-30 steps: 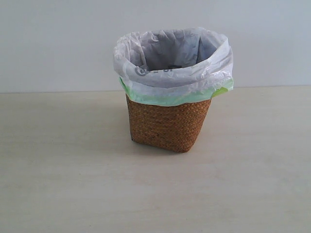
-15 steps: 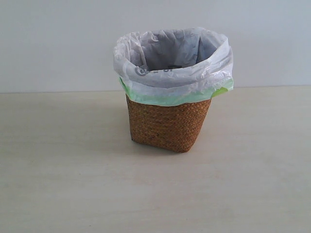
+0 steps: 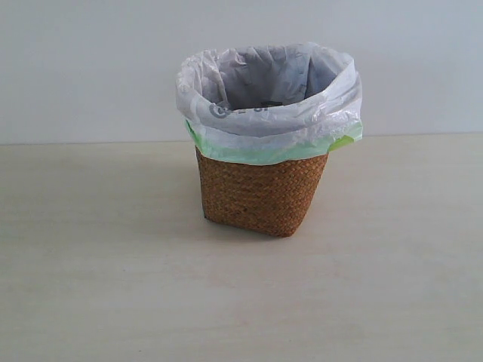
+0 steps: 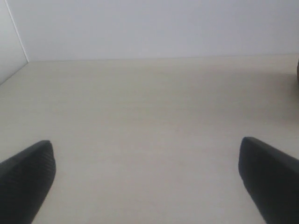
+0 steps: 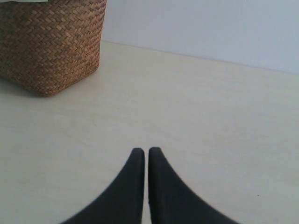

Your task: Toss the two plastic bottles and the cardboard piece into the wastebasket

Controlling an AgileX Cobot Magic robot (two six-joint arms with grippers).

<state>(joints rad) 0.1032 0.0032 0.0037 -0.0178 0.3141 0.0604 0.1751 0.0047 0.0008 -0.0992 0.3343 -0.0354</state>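
The wastebasket (image 3: 260, 197) stands upright on the table (image 3: 106, 294), its white bag (image 3: 226, 113) folded over the rim; the fold hides most of the inside, where a dark speck (image 3: 269, 104) is too small to name. Well away from the wastebasket, the right hand (image 5: 146, 151) is pressed closed, empty. The left hand (image 4: 145, 147) gapes wide, empty, fingers (image 4: 28, 177) cut off

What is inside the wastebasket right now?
Only the plastic bag lining the wastebasket shows, plus a small dark shape behind its near rim. The bottom is hidden, so contents cannot be told.
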